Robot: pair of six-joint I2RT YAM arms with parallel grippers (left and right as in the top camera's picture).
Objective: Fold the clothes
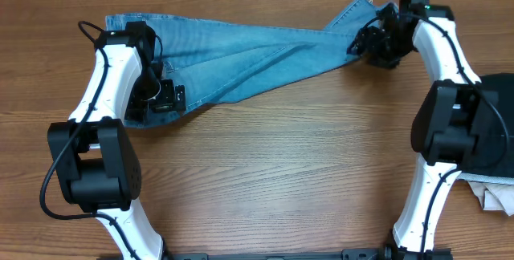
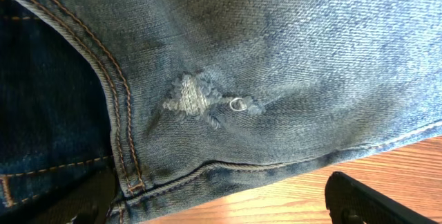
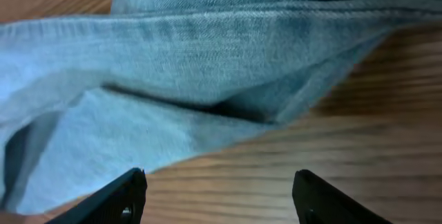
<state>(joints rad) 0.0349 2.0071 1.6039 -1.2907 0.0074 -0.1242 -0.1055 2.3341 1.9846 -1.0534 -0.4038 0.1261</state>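
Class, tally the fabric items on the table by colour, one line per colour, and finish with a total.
Blue: 1, the jeans
Black: 1, the garment
Whitish: 1, the cloth
Total: 3

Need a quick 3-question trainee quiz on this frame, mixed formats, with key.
1. True or false: the jeans lie folded in a neat stack.
2. The right gripper is: A) open above the denim edge, B) shut on the denim, C) out of view.
3. Fill in: the worn patch in the denim shows in the ___ wrist view.

Key: 1 false (spread across the table); 2 A; 3 left.
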